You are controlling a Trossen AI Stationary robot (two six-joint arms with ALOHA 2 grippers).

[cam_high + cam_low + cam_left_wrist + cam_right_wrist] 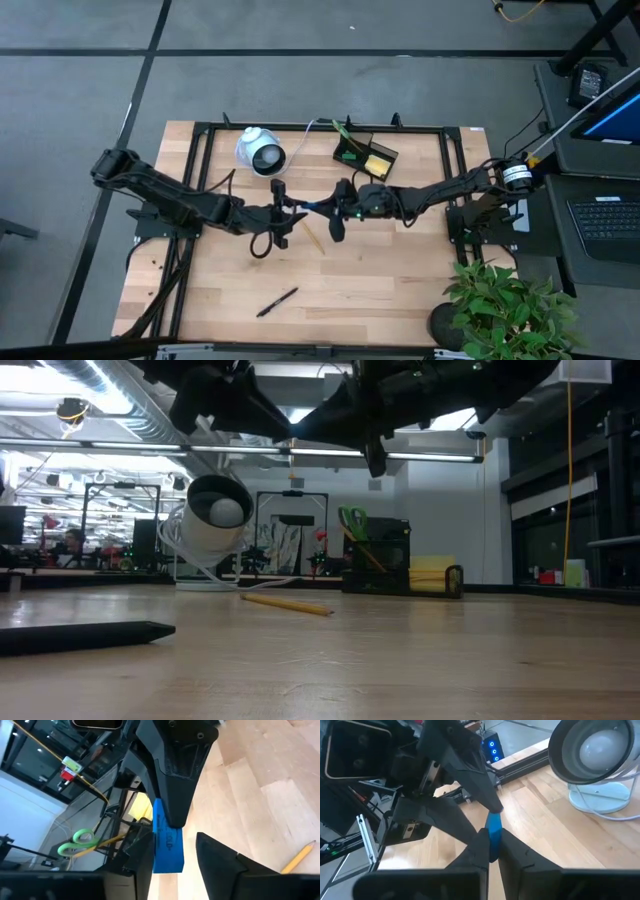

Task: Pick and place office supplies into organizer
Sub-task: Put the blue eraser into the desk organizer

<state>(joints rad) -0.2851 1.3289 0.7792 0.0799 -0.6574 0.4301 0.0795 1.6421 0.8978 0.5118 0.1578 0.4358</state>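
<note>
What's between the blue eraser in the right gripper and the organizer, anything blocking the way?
Nothing visible. The right gripper pinches the blue eraser above mid-table; the left gripper flanks it, open. The organizer sits toward the far edge, with bare wood between.

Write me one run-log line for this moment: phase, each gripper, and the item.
phase: mid-air handover | right gripper: shut on blue eraser | left gripper: open around eraser | organizer: holds scissors, sticky pad
</note>
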